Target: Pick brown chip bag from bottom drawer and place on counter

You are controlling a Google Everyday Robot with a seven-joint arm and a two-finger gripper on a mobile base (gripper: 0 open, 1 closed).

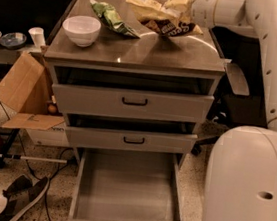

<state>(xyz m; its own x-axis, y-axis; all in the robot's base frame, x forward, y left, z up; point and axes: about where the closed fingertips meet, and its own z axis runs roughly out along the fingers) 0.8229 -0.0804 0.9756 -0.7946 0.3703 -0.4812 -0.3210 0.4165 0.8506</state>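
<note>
The brown chip bag is crumpled, tan and brown, and is at the back right part of the counter. My gripper reaches in from the right on the white arm and is shut on the bag's right end; the bag hides most of the fingers. I cannot tell whether the bag's lower edge touches the counter. The bottom drawer is pulled fully out below, and its grey floor is bare.
A white bowl and a green chip bag lie on the counter's left half. The two upper drawers stand slightly open. My white base fills the right. A cardboard box, cables and a shoe are on the floor at left.
</note>
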